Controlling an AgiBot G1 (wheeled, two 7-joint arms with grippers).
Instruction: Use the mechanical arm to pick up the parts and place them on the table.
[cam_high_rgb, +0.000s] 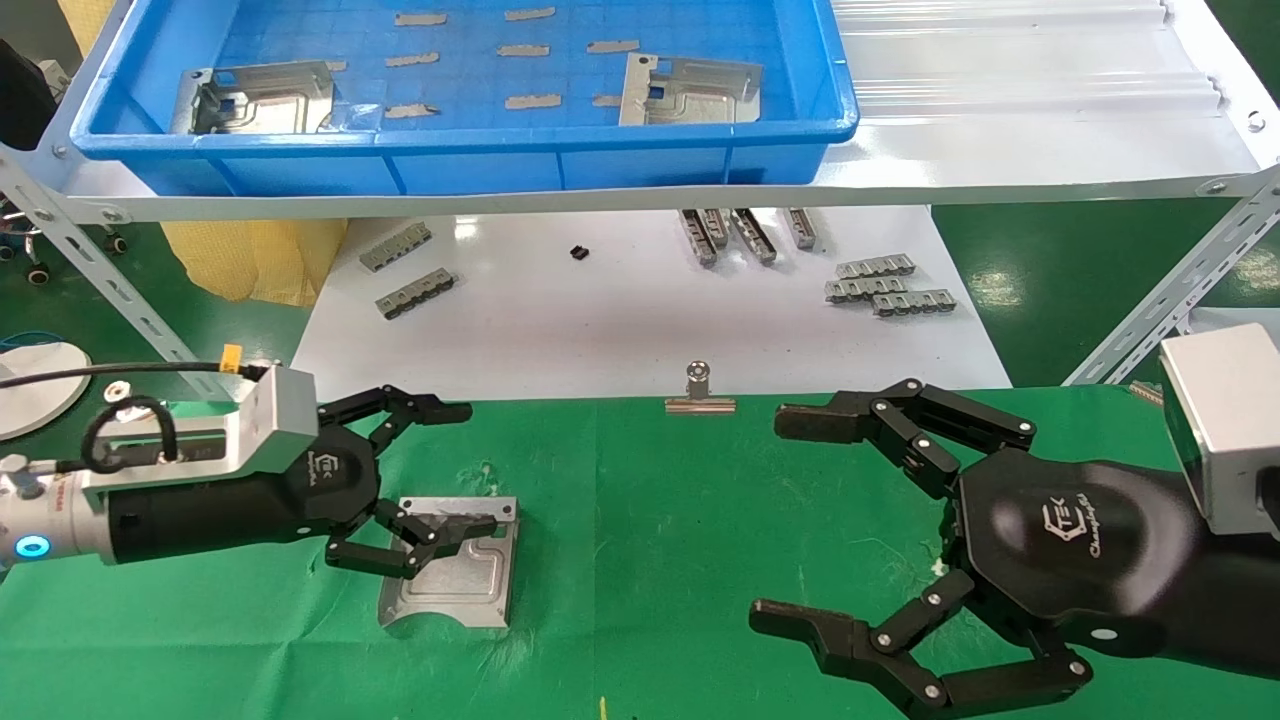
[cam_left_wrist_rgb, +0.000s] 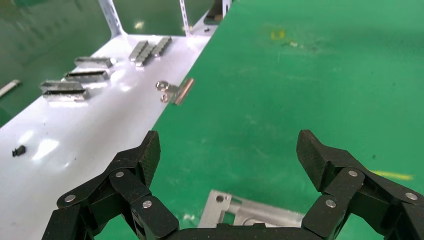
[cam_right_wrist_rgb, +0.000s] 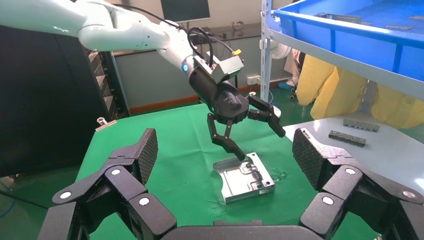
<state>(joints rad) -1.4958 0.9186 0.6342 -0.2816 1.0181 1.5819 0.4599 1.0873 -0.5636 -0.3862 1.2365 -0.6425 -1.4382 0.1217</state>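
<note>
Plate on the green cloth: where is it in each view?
Head view: plate lower left, under the open left hand.
Left wrist view: plate at the bottom edge, between the fingers.
Right wrist view: plate centre, below the left hand.
Shared landmark: green table.

Factory workshop or assembly test cell: slotted-angle steel racking (cam_high_rgb: 1180, 300), blue parts tray (cam_high_rgb: 460, 150) with stamped plates, green cloth table (cam_high_rgb: 650, 560), green painted floor (cam_high_rgb: 1080, 270), equipment cabinets (cam_right_wrist_rgb: 45, 95) behind.
</note>
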